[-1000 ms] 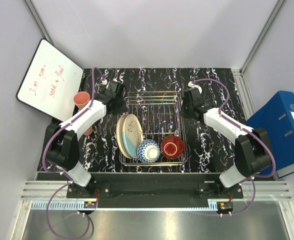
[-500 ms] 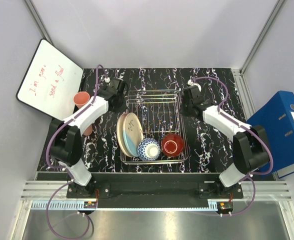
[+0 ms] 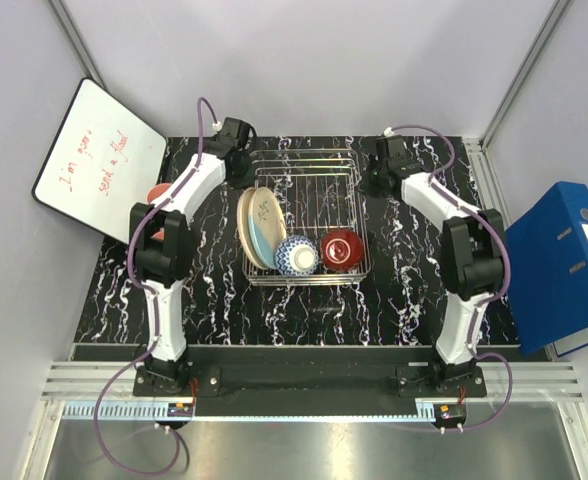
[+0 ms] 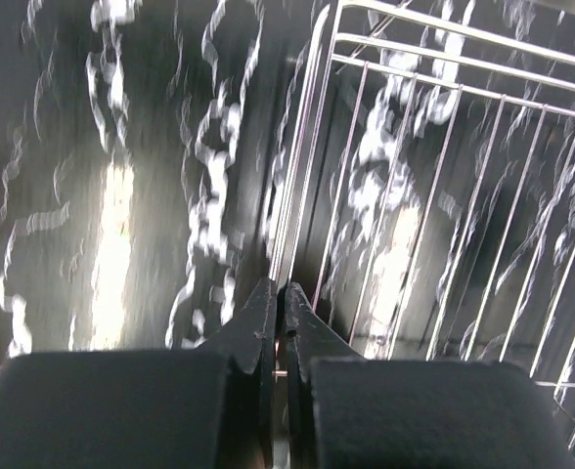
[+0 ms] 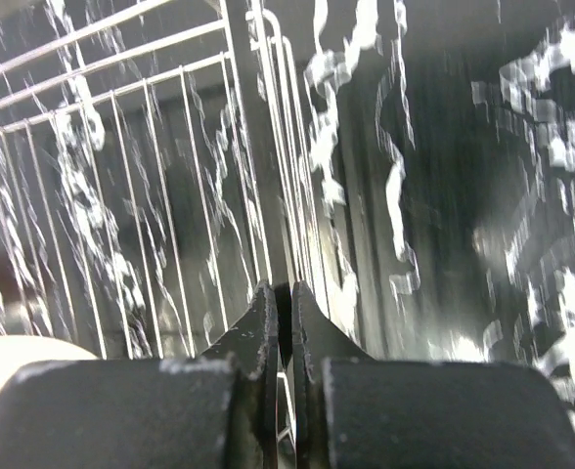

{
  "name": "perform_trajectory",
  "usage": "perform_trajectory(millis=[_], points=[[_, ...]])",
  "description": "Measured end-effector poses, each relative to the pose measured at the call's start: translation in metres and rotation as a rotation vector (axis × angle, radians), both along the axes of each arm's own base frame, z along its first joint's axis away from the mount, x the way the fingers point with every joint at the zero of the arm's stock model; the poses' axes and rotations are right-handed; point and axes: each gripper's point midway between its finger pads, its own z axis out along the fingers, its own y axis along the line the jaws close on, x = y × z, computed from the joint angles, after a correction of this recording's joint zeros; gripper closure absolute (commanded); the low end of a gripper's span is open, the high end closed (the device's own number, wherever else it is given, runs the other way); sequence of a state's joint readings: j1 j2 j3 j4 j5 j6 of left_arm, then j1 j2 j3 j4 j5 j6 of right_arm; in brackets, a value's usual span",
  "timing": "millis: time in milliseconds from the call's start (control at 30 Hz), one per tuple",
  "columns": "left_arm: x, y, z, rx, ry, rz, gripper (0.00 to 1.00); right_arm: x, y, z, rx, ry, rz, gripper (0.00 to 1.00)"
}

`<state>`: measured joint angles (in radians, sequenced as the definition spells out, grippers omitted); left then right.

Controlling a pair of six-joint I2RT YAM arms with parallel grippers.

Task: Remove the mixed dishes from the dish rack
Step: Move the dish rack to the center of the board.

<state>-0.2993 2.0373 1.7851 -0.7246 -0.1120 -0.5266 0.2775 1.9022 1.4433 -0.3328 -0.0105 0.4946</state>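
Near end of dish rack (image 3: 309, 190), on table (image 3: 274, 320):
- blue-white patterned bowl (image 3: 297, 255) and glossy red bowl (image 3: 342, 249) side by side
- cream plates (image 3: 259, 225) on edge just left of them

Rack long axis runs near-far.

Left fingers (image 4: 253, 327) closed, pinching rack's left rim wire at far-left corner. Right fingers (image 5: 253, 322) closed on right rim wire at far-right corner.

Dishes lie back toward arm bases from both grips. Plates nearer left arm, red bowl nearer right.
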Motion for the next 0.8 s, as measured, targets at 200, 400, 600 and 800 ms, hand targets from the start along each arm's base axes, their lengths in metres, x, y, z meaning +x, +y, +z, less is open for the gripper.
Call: perform_trajectory(millis=[200,400,600,800], points=[[0.066,-0.002,0.001,-0.020,-0.070,0.018,1.00,0.065,0.002,0.001,0.072,-0.056,-0.032,1.00],[0.111,0.001,0.003,-0.071,-0.134,0.031,1.00,0.106,0.004,0.003,0.113,-0.102,-0.046,1.00],[0.121,0.002,0.003,-0.095,-0.155,0.027,0.97,0.117,0.005,0.003,0.130,-0.112,-0.041,1.00],[0.122,0.007,-0.005,-0.089,-0.157,0.054,0.26,0.117,0.006,0.003,0.155,-0.102,-0.066,0.40]])
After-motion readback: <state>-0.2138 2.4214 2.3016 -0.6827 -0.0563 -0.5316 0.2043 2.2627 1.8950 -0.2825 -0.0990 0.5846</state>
